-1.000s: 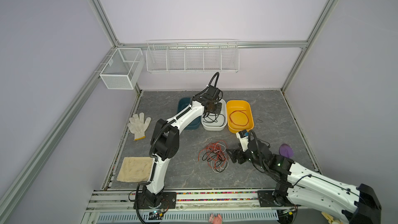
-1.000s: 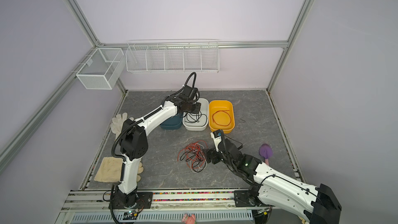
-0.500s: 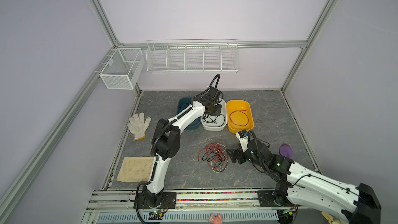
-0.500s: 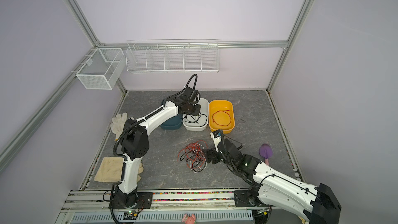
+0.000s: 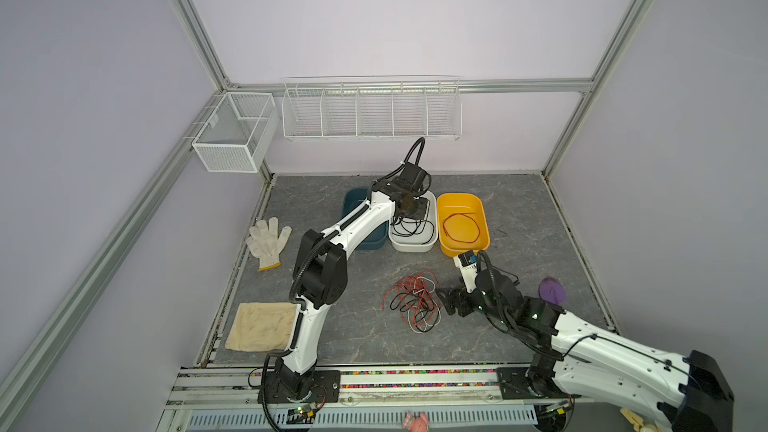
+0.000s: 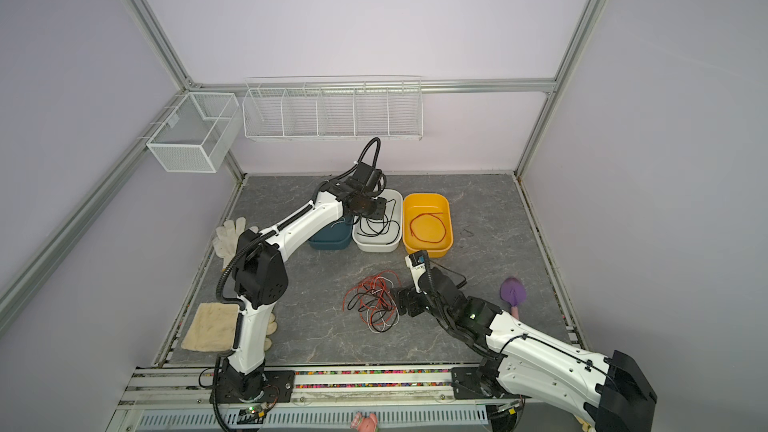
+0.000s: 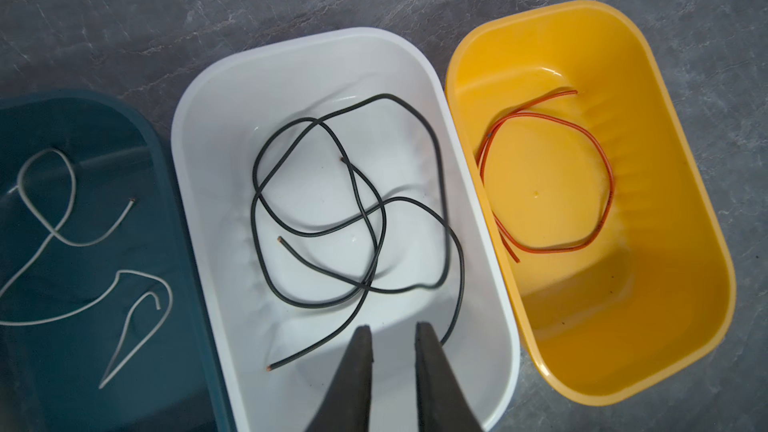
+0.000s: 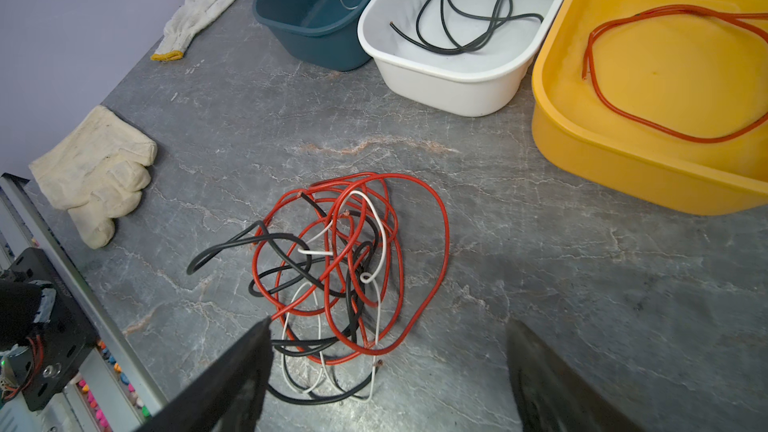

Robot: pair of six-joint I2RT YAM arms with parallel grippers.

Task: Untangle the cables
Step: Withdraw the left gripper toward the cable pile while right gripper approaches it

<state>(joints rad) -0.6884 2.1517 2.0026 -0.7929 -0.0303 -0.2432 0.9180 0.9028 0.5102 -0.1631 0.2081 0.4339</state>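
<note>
Grey marble-pattern desk [image 5: 332, 338] had open room in the middle and along its right side.

White wire rack [image 5: 371, 114] on the back wall and white mesh basket [image 5: 232, 135] on the left wall: nothing visible in either.

Three plastic tubs stood side by side near the back of the desk, rims touching:
- yellow oblong tub [image 7: 602, 305] held one red-orange cable [image 7: 611, 184], a loose loop.
- white oblong tub [image 7: 216, 126] held black cables [image 7: 370, 218], loosely crossed.
- teal oblong tub [image 7: 104, 126] held white cables [image 7: 75, 184], thin curled strands.

Cream cloth mitt [image 5: 262, 326] lay at the front left corner, and the white knit glove [image 5: 268, 243] at the left edge. Both were well apart from the work.

Tangle of red-orange, black and white cables [image 8: 349, 243] lay on bare desk between the tub row and the front rail, clear of every edge.

Small purple object [image 5: 552, 290] sat near the right edge.

Right fingers [image 8: 232, 367] stood wide apart and low, just beside the tangle. One tip sat at its outer strands; contact could not be told.

Left fingers [image 7: 361, 367] hung over the white tub, slightly apart, with nothing between them. A black strand passed close by each tip.
</note>
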